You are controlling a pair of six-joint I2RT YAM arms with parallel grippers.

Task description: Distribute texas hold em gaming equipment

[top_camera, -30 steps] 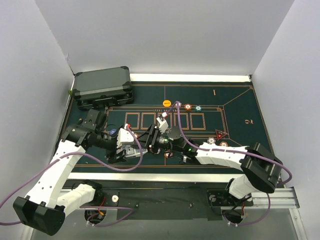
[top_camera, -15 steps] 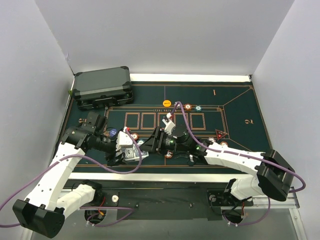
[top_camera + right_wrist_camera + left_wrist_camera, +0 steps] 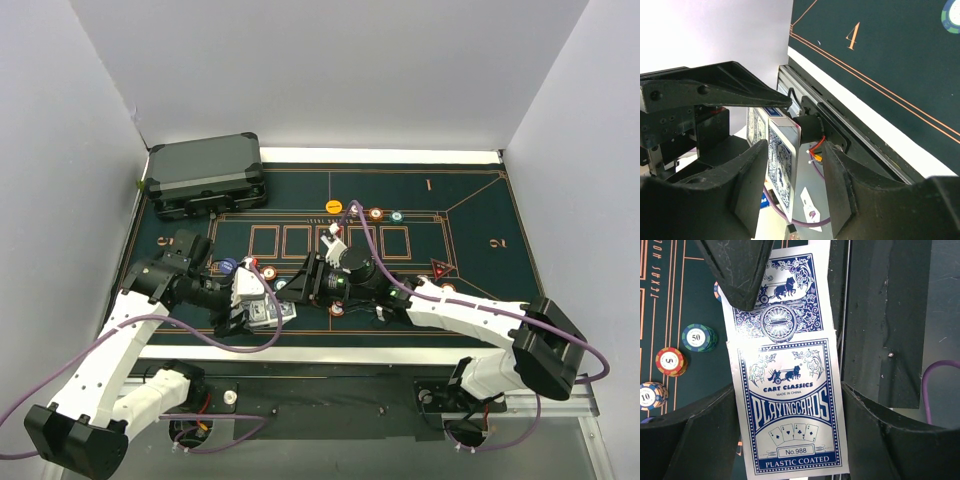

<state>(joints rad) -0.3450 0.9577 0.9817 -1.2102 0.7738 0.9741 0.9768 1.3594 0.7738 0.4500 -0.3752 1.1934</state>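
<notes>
**Deck in its box, chips partly laid out**

**Progress.** Several chips lie on the green felt of the counter (image 3: 470, 230). An orange chip (image 3: 334, 206), a red chip (image 3: 375, 213) and a teal chip (image 3: 397, 216) sit in a row along the far line of the layout. The left wrist view shows three more near the left arm: a "50" chip (image 3: 697, 337), a "5" chip (image 3: 671, 361) and a "10" chip (image 3: 651, 395). No loose card shows on the felt, and the row of card outlines at centre shows none. I judge the chip step partly done and the dealing not yet begun.

**Card box.** The card box (image 3: 790, 405) is off the felt, near the front left edge. The left gripper (image 3: 790, 435) has its fingers clamped on the long sides of the box. The right gripper (image 3: 795, 150) faces it with its fingers apart, straddling the upper end of the box. One finger overlaps the top flap in the left wrist view. I judge the step in hand to be opening the box.

**Not determinable.**
- Whether the flap is lifted or sealed.
- Whether the right fingers touch the box at all.
- Chip values in the overhead view.
- Any chips lying beneath the two arms.
- Whether the dark grey case (image 3: 205, 175) at the far left holds more; it is closed.
</notes>
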